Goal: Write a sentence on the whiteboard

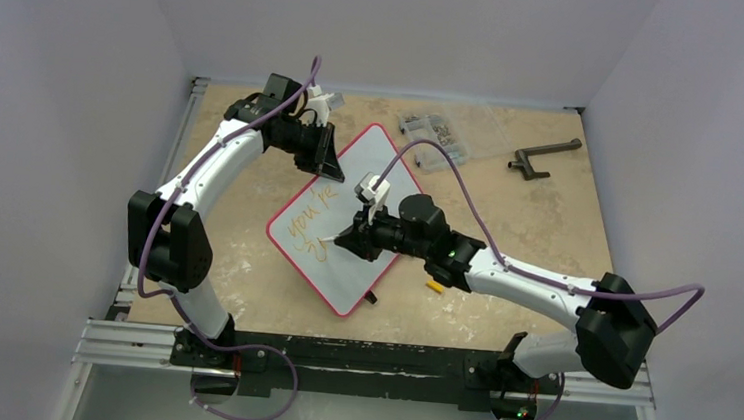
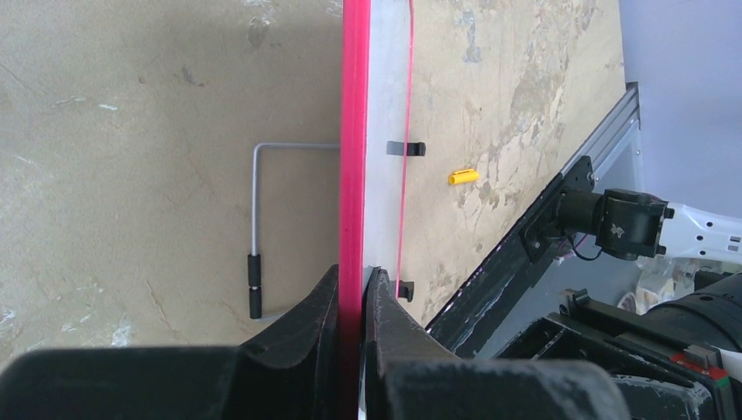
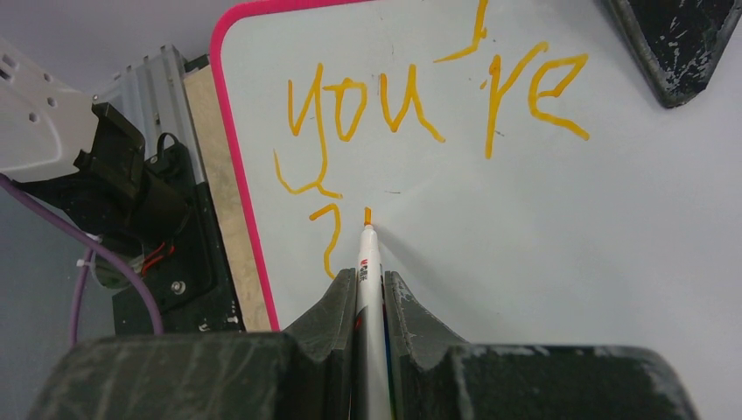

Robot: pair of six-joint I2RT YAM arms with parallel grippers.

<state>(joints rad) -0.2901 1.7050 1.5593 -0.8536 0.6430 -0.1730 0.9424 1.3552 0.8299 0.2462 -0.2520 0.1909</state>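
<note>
The whiteboard (image 1: 347,223) with a red rim lies tilted on the tan table; its white face fills the right wrist view (image 3: 542,245). The sentence (image 3: 420,96) in orange reads "you're", with a few strokes of a second line below; it also shows in the top view (image 1: 309,217). My left gripper (image 1: 330,157) is shut on the board's far edge, its jaws clamping the red rim (image 2: 354,175). My right gripper (image 1: 344,238) is shut on a white marker (image 3: 369,262), whose orange tip touches the board just under "you".
A yellow marker cap (image 1: 433,285) lies on the table beside the right arm, also in the left wrist view (image 2: 463,176). A clear parts box (image 1: 439,133) and a dark metal handle (image 1: 543,156) sit at the back right. A bent wire stand (image 2: 255,227) lies under the board.
</note>
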